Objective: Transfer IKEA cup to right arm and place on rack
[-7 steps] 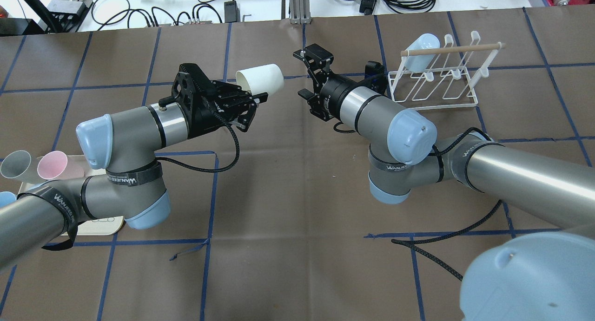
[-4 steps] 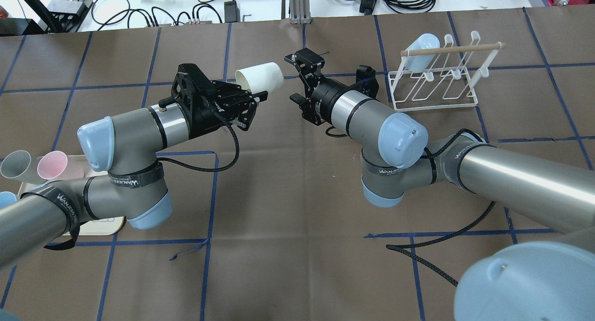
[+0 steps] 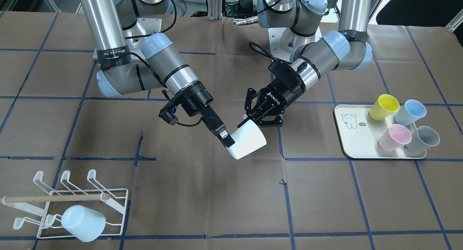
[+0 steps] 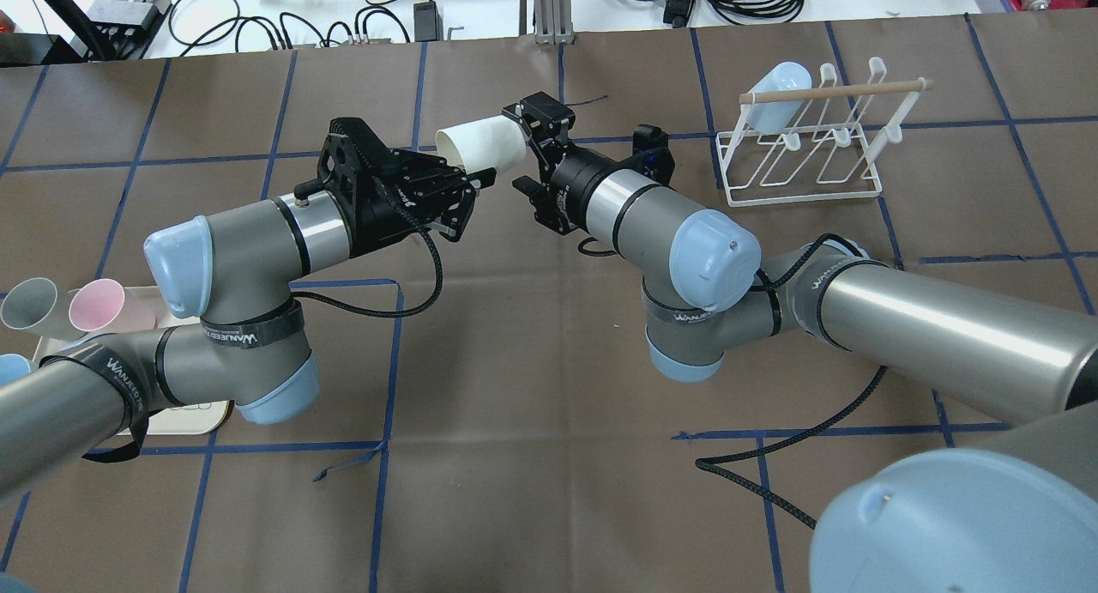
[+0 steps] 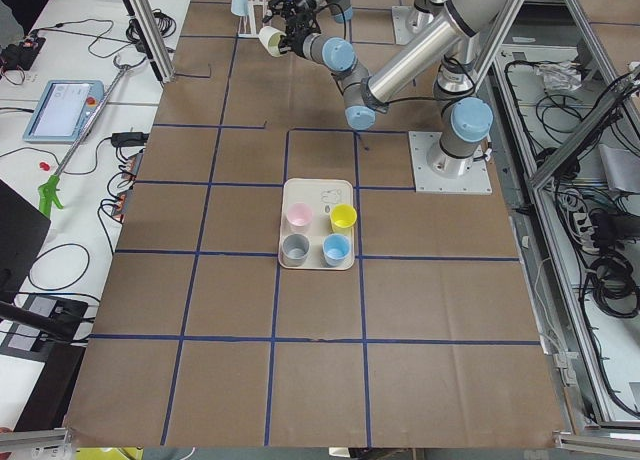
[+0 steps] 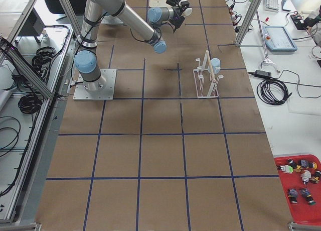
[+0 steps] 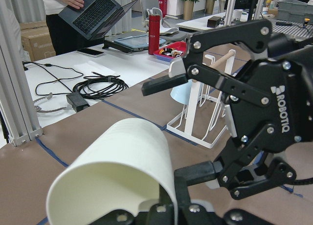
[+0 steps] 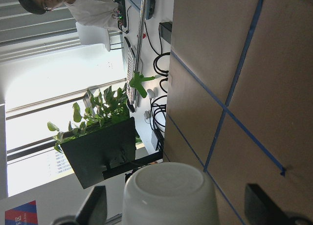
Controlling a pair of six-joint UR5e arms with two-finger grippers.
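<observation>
The white IKEA cup is held in the air on its side, above the table's middle. My left gripper is shut on its rim, also seen in the front view. My right gripper is open, with one finger on each side of the cup's closed base and a gap to each. The right wrist view shows the base between the spread fingertips. The left wrist view shows the cup with the right gripper around its far end. The white wire rack stands at the far right.
A light blue cup hangs on the rack's left end, also in the front view. A cream tray with yellow, blue, pink and grey cups lies on my left side. Cables lie beyond the table's far edge.
My right arm has moved left toward the cup, and its open fingers now straddle the cup's base. My left arm and the cup have stayed still.
</observation>
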